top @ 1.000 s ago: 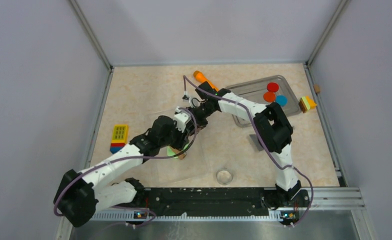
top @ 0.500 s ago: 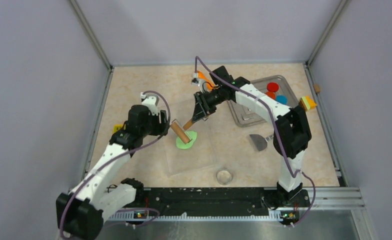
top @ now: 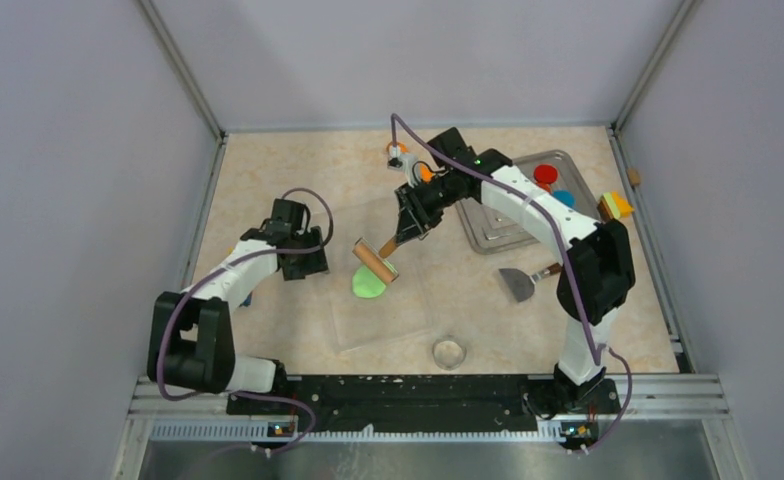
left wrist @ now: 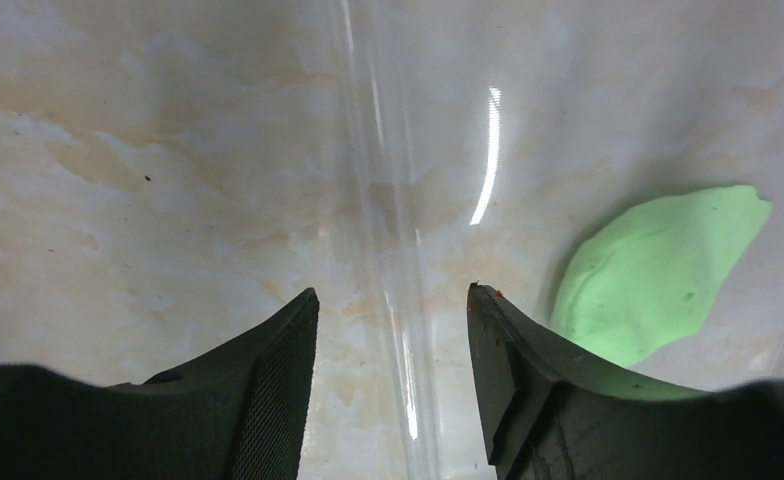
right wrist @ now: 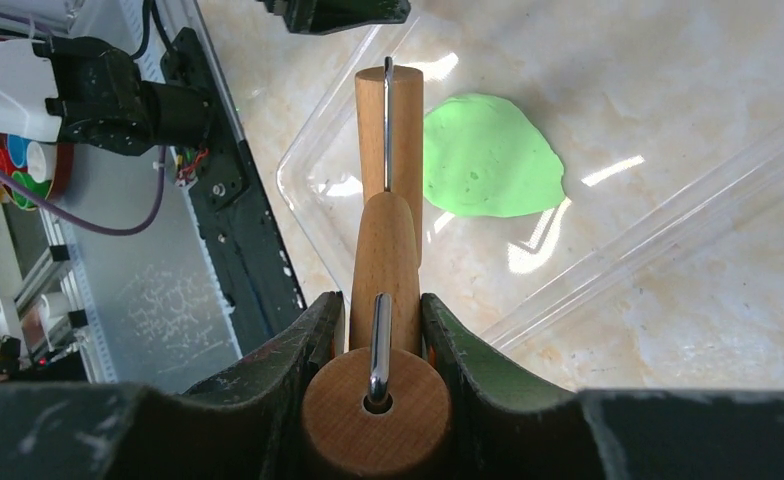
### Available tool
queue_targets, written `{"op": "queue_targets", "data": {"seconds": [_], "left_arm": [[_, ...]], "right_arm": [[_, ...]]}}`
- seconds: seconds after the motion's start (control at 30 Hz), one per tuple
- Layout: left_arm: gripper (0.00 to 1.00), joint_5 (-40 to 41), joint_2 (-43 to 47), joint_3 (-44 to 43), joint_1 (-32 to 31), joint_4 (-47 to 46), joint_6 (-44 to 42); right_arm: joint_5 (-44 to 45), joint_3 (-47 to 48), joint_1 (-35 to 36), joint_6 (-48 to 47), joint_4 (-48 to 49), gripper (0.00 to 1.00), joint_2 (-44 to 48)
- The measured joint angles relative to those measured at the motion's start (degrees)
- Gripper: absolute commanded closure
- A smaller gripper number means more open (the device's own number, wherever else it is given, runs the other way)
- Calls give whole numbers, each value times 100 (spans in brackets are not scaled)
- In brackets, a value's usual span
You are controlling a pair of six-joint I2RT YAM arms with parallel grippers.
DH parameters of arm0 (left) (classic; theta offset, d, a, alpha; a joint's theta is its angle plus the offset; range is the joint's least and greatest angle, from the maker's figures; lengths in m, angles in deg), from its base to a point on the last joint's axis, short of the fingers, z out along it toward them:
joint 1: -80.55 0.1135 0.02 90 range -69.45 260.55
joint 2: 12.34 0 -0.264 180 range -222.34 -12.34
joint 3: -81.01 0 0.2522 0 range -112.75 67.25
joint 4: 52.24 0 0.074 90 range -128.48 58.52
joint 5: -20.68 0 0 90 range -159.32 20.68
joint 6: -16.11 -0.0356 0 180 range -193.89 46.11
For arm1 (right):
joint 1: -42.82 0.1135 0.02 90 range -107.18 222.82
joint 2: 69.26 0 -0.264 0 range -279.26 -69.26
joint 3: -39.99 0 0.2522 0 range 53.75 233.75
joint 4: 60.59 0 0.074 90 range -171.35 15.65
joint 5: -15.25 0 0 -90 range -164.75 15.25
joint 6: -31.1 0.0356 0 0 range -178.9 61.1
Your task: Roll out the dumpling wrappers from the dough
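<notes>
The dough (top: 369, 284) is a flattened light lime-green blob on a clear plastic sheet (top: 408, 310); it also shows in the wrist views (left wrist: 658, 270) (right wrist: 488, 155). My right gripper (top: 408, 222) (right wrist: 383, 305) is shut on the handle of a wooden rolling pin (top: 375, 262) (right wrist: 388, 130), whose roller is over the dough's upper right edge. My left gripper (top: 304, 263) (left wrist: 393, 300) is open and holds nothing, left of the sheet's edge and apart from the dough. The dumpling wrappers are out of view.
A metal tray (top: 498, 215) at the back right holds red, orange and blue discs (top: 546, 173). A scraper (top: 518, 283) lies right of the sheet, and a small clear ring (top: 449, 352) near the front. An orange tool (top: 400, 152) and a yellow-orange block (top: 616, 207) lie at the back.
The left arm has drawn back to the left, away from the rolling pin and dough. The right gripper has kept the rolling pin, shifting it slightly right over the dough's edge.
</notes>
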Motion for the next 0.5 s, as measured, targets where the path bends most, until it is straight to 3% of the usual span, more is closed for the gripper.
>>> {"op": "queue_targets", "data": {"seconds": [0.2,0.5], "left_arm": [[55,-35,-514,28,109,-232,74],[100,-634,-1038,-33,122,-752,225]], "right_arm": [[4,-92,0,179,162,100,107],[-72,-295,0,1119,654,100,-450]]}}
